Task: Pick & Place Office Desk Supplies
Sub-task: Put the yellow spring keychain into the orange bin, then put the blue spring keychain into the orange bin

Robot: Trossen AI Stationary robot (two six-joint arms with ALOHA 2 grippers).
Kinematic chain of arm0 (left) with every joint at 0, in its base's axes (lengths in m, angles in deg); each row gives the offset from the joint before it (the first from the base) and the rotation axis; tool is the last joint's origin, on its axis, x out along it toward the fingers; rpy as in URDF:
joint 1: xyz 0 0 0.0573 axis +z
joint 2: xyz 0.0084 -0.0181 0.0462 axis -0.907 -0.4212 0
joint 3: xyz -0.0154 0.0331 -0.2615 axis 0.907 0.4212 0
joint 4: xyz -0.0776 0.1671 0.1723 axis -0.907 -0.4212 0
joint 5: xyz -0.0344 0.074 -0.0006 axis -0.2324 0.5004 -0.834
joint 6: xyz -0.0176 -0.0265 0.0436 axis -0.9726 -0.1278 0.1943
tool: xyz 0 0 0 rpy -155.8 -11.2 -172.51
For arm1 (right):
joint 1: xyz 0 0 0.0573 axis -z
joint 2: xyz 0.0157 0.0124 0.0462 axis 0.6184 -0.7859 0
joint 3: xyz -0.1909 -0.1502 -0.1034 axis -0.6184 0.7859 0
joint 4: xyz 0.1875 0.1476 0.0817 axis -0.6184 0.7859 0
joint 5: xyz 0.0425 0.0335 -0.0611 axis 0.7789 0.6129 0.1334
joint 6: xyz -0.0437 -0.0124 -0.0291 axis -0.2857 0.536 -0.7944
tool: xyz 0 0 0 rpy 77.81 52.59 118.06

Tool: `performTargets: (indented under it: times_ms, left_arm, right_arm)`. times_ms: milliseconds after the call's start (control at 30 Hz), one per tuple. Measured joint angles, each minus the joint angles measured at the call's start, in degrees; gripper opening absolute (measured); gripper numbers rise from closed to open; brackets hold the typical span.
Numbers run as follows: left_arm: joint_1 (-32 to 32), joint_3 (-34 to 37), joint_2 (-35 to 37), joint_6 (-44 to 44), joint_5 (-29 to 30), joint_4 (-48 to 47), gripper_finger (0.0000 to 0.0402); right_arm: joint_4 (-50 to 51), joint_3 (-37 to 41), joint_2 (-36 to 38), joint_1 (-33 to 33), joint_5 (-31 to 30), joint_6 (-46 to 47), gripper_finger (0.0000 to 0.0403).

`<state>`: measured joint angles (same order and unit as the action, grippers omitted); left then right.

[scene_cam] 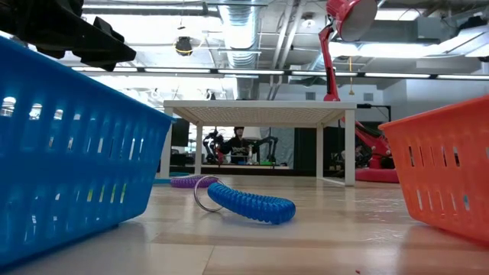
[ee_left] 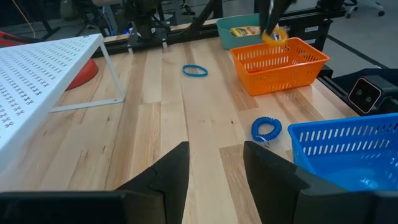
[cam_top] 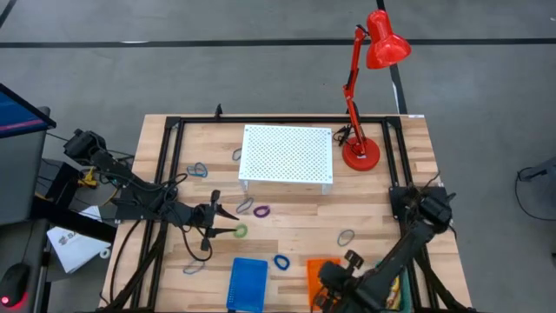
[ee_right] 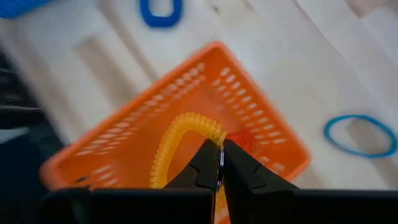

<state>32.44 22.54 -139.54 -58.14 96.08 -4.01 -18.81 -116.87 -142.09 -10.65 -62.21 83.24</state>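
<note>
The right gripper (ee_right: 219,163) is clamped shut on a yellow coil loop (ee_right: 180,140), which curls away from the fingertips and hangs directly over the orange basket (ee_right: 124,146). The step in hand looks like the drop-off: the loop is carried and lined up above its bin, so the next move calls for opening the fingers and letting it fall inside, perhaps after dipping a little lower so it cannot bounce out.

There is room for that. The basket floor under the tips is bare but for a red coil, and the rim stands clear of the loop on every side visible in the right wrist view. Beyond the basket's far wall a thin blue loop (ee_right: 360,135) lies on the table, and a blue coil loop (ee_right: 161,12) lies off another corner, both well apart from the carried one.

The left gripper (ee_left: 214,168) waits over bare wood with its fingers parted and nothing between them. Ahead of it lie open boards, with the blue basket (ee_left: 348,149) off to one side and the white stand (ee_left: 43,74) to the other.
</note>
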Motion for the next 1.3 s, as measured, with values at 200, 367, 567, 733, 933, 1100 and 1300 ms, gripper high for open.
performTargets:
  times_ms: [200, 367, 567, 733, 933, 1100, 1300]
  left_arm:
    - [-0.02, 0.00, 0.00, 0.00, 0.00, -0.41, 0.0144]
    - [-0.02, 0.01, 0.00, 0.00, 0.02, -0.46, 0.0144]
    - [-0.02, 0.01, 0.00, 0.00, 0.01, -0.46, 0.0144]
    - [-0.02, 0.02, 0.00, 0.00, 0.01, -0.44, 0.0144]
    - [-0.02, 0.00, 0.00, 0.00, 0.02, -0.42, 0.0144]
    - [-0.02, 0.02, 0.00, 0.00, 0.01, -0.49, 0.0144]
    - [-0.02, 0.46, 0.02, -0.01, 0.00, -1.20, 0.0144]
  right_arm:
    - [5.26, -0.52, -1.12, 1.41, 0.41, -1.04, 0.0065]
    - [3.79, -0.54, -0.84, 1.22, 0.27, -0.52, 0.0132]
    - [1.66, -0.54, -0.81, 0.45, -1.26, -0.33, 0.0167]
    - [-3.71, -0.54, -0.81, 0.76, -5.37, -8.67, 0.0162]
    - [-12.05, -0.54, -0.81, 4.84, -8.69, -23.49, 0.0137]
    - [-15.94, -0.59, -0.81, 9.52, -6.40, -35.44, 0.0126]
    - [-19.76, -0.35, -1.00, 13.35, -2.34, -42.27, 0.0148]
